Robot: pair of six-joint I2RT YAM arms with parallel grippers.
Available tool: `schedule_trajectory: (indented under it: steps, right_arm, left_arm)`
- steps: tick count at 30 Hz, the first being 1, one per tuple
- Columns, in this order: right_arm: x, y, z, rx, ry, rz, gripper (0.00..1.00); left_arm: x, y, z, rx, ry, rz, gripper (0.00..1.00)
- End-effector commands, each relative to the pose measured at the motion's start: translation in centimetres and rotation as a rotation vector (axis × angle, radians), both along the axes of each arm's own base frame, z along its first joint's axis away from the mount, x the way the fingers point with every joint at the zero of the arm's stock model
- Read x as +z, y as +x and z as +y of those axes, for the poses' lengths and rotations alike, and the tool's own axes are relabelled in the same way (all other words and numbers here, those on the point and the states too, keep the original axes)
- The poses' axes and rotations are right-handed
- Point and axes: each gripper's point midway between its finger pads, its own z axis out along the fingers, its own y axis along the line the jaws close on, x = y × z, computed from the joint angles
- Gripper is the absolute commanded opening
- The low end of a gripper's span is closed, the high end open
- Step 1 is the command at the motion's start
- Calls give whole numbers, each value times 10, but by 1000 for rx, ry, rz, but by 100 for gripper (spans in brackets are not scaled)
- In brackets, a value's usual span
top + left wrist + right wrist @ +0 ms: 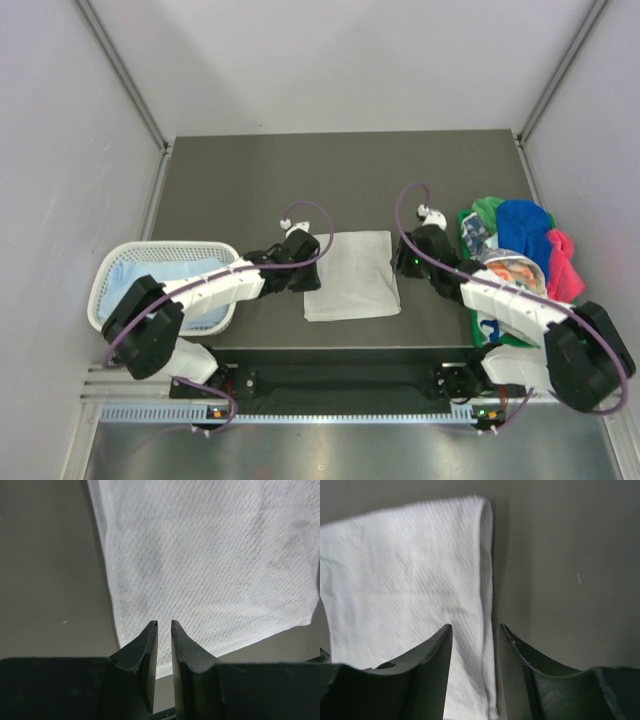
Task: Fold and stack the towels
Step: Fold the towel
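Jaws of the left gripper (164, 623) are nearly closed, with a thin gap, holding nothing. The right gripper (475, 628) is half open over the edge of the white towel (410, 570).

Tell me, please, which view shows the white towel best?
Top external: the whole white towel lies flat in view. Each wrist view shows only part: the left an edge and corner, the right a folded edge.

Left pincer (164, 625) points inward, nearly closed and seemingly empty, while right pincer (475, 627) gapes wider.
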Motion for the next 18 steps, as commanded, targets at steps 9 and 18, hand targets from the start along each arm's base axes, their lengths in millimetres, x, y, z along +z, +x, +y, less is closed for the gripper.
schedule_trajectory:
  steps: [9, 18]
  right_arm:
    - [29, 86, 25, -45, 5, -62, 40]
    - [5, 96, 22, -76, -19, -11, 39]
  left_arm:
    - [26, 19, -46, -38, -133, -22, 18]
    - [31, -13, -95, -191, -212, 7, 19]
